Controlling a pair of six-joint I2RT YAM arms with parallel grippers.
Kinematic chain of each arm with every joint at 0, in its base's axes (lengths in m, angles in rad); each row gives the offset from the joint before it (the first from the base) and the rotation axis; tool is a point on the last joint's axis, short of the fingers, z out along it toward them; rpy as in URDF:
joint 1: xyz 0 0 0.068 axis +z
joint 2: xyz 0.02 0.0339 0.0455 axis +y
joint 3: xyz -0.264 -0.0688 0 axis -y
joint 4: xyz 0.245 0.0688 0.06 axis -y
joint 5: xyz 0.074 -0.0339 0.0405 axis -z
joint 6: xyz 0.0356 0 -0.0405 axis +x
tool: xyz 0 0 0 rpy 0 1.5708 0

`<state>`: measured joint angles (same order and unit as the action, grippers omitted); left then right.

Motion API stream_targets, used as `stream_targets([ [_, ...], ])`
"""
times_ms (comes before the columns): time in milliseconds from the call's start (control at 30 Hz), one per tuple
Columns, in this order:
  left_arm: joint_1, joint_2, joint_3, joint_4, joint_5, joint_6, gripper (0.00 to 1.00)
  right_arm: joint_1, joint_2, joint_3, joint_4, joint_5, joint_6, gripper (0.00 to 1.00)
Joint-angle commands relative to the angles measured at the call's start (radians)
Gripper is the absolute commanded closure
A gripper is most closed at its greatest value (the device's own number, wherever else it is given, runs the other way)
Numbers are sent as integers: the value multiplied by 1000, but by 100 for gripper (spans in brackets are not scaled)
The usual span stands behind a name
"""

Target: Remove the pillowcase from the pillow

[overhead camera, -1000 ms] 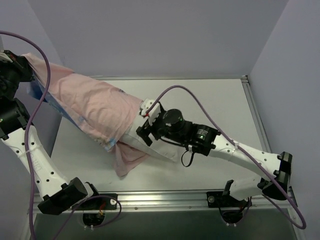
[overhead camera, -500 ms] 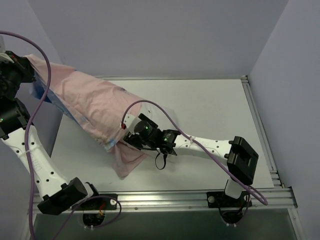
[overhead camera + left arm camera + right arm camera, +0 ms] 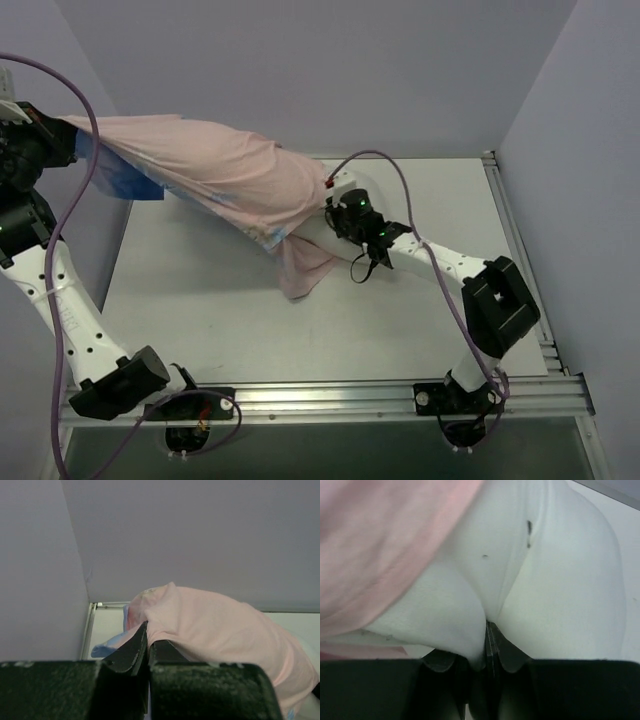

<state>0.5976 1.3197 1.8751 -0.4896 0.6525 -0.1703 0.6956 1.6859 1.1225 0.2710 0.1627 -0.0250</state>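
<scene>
The pillowcase (image 3: 200,165) shows its pale pink side, with a blue patch at the left, and hangs stretched in the air from the upper left toward the table's middle. My left gripper (image 3: 55,135) is raised at the far left and shut on its edge; the left wrist view shows the pink pillowcase (image 3: 215,625) pinched between the left gripper's (image 3: 148,632) fingers. The white pillow (image 3: 318,235) sticks out of the cover's lower end. My right gripper (image 3: 335,215) is shut on a fold of the pillow (image 3: 560,580); its fingers (image 3: 487,625) pinch white fabric beside the pink pillowcase (image 3: 375,540).
The white table (image 3: 450,200) is boxed in by grey walls at the back and sides. A metal rail (image 3: 330,395) runs along the near edge by the arm bases. Purple cables loop over both arms.
My right gripper has come down and moved right along the pillow and closed on its white fabric. My left arm has barely moved and keeps holding the pillowcase up.
</scene>
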Motion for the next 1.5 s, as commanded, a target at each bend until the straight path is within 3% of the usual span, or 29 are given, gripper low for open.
stream_targets([
  [0, 36, 18, 143, 99, -131, -4, 98, -266, -14, -93, -243, 97, 112, 100],
  [33, 39, 24, 165, 88, -139, -6, 98, -351, -3, -93, -263, 103, 128, 100],
  [267, 67, 61, 315, 36, -229, -1, 98, -648, 57, -104, -283, 101, 195, 100],
  [567, 198, 95, 361, 61, -307, 8, 98, -838, 2, -102, -253, 81, 218, 100],
  [633, 202, 89, 335, 75, -289, 14, 98, -838, -35, -95, -262, 72, 218, 100],
  [733, 194, 38, 181, 182, -98, -44, 98, -817, -104, -87, -268, -8, 224, 100],
  [800, 115, -12, 24, 221, -27, -8, 98, -785, -147, -79, -309, -40, 237, 100],
  [900, -86, -71, -175, 85, -45, 205, 98, -667, -221, -78, -380, -17, 221, 100],
  [1033, -133, -131, -407, -38, 113, 302, 98, -549, -334, -169, -417, -98, 276, 100],
  [1133, -144, -158, -499, -237, 93, 469, 96, -409, -370, -211, -429, -124, 321, 100],
  [1167, -145, -166, -517, -271, 81, 509, 93, -333, -370, -211, -446, -127, 327, 100],
  [1233, -150, -165, -571, -326, 49, 604, 72, -271, -355, -205, -457, -147, 356, 100],
  [1267, -154, -151, -583, -343, 11, 638, 56, -236, -347, -204, -452, -202, 365, 100],
  [1300, -165, -140, -591, -357, -10, 669, 23, -170, -336, -201, -447, -218, 376, 100],
  [1333, -185, -129, -587, -388, -22, 713, 2, -141, -315, -198, -437, -233, 393, 100],
  [1367, -194, -116, -576, -405, -10, 729, 6, -115, -305, -196, -434, -248, 399, 100],
  [1467, -241, -140, -510, -414, 76, 714, 6, -45, -288, -202, -411, -270, 418, 100],
])
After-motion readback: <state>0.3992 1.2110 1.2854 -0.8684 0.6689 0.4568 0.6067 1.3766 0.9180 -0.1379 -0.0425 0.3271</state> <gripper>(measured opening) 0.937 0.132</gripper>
